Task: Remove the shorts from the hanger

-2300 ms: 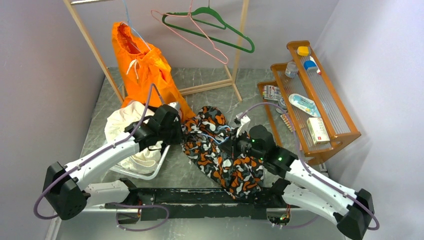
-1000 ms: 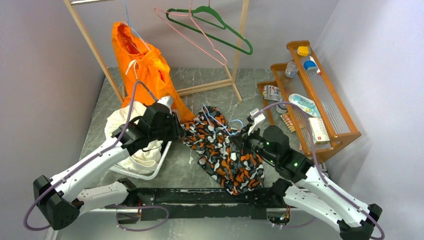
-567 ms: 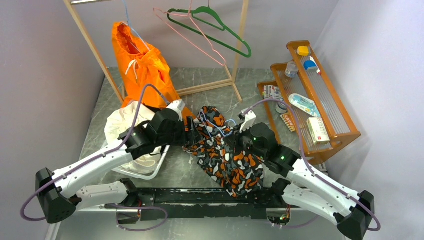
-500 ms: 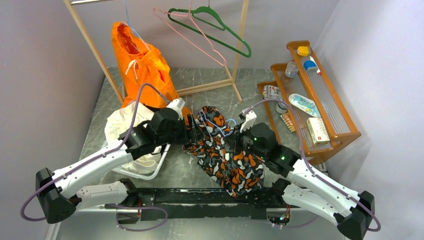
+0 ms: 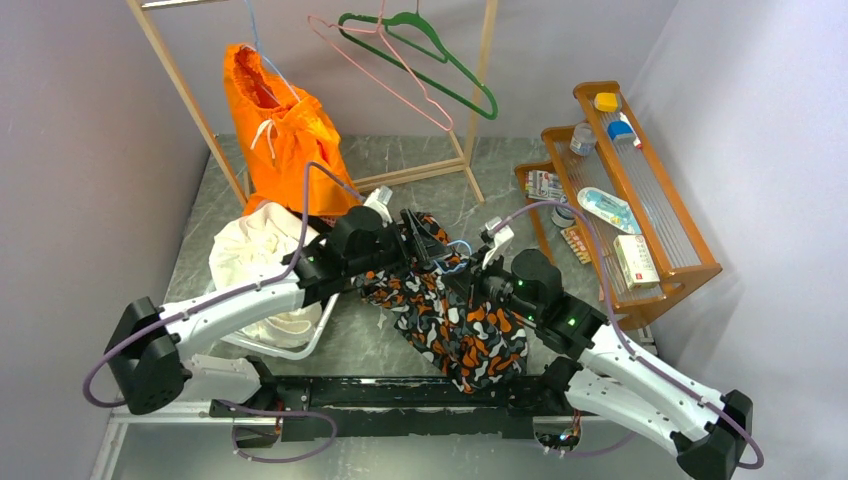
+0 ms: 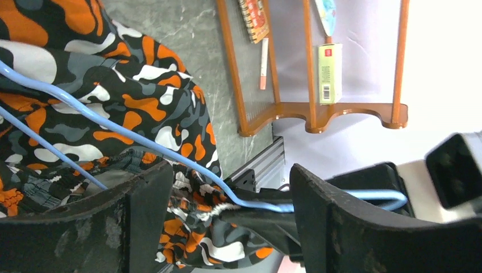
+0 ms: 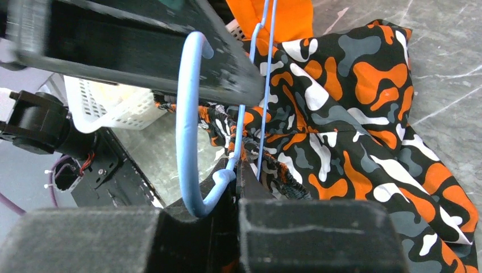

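Observation:
The bright orange shorts [image 5: 285, 140] hang on a thin blue hanger [image 5: 262, 62] from the wooden rack at the back left; neither gripper touches them. An orange corner of the shorts [image 7: 284, 17] shows in the right wrist view. Between the arms lies a black, orange and white camouflage garment [image 5: 455, 320] on a second blue hanger [image 6: 170, 153]. My right gripper [image 7: 236, 187] is shut on the neck of that hanger, below its hook [image 7: 187, 114]. My left gripper [image 6: 227, 187] is open, its jaws straddling the hanger wire and the gathered waistband. In the top view the left gripper [image 5: 420, 235] faces the right gripper [image 5: 478, 283].
A white basket [image 5: 300, 345] holding a white garment stands at the left. Pink [image 5: 385, 70] and green [image 5: 440, 55] hangers hang empty on the wooden rack. A wooden shelf [image 5: 640, 200] with small items fills the right side. Grey marble tabletop lies behind the garment.
My left gripper has let go of the camouflage cloth, opened, and moved right to the hanger. My right gripper has stayed shut on the hanger, shifting only slightly.

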You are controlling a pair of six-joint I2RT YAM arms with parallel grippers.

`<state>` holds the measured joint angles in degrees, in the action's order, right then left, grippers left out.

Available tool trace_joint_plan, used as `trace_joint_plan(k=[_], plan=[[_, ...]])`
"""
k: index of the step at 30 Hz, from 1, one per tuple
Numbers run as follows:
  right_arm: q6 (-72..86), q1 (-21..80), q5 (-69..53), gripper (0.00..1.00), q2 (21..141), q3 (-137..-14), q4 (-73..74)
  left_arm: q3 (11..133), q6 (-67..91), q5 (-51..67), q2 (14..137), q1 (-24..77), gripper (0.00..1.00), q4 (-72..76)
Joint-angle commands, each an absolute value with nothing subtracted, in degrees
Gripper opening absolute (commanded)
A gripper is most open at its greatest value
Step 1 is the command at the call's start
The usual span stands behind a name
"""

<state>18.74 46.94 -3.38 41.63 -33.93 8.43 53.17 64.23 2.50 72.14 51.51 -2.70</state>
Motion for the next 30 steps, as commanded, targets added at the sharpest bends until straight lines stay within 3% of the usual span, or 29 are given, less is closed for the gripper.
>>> trace_joint_plan(k=[1,10,16,21,24,28,30], plan=[[18.1,46.9,-4.8,0.0,40.2,-33.6,4.2,54.2,71.3,3.6,74.8,51.8,0.77,1.1],[20.0,47.0,-5.9,0.0,40.6,-31.4,0.6,44.6,86.4,-2.1,73.0,51.8,0.54,17.0],[19.7,47.0,-5.3,0.0,41.3,-31.8,1.5,49.4,86.9,-0.5,75.5,51.8,0.24,11.0],[20.1,47.0,-5.1,0.0,41.2,-31.4,2.0,47.4,89.4,1.6,76.4,51.8,0.08,13.9],[21.1,47.0,-5.2,0.09,41.4,-31.2,2.4,48.1,90.4,2.9,77.4,51.8,0.07,12.2],[23.3,46.9,-4.8,0.35,39.5,-31.2,6.7,48.4,92.0,2.2,77.5,51.8,0.07,13.8],[24.9,47.0,-3.1,0.43,37.9,-30.8,9.9,48.6,92.8,1.4,77.1,51.8,0.07,13.8]])
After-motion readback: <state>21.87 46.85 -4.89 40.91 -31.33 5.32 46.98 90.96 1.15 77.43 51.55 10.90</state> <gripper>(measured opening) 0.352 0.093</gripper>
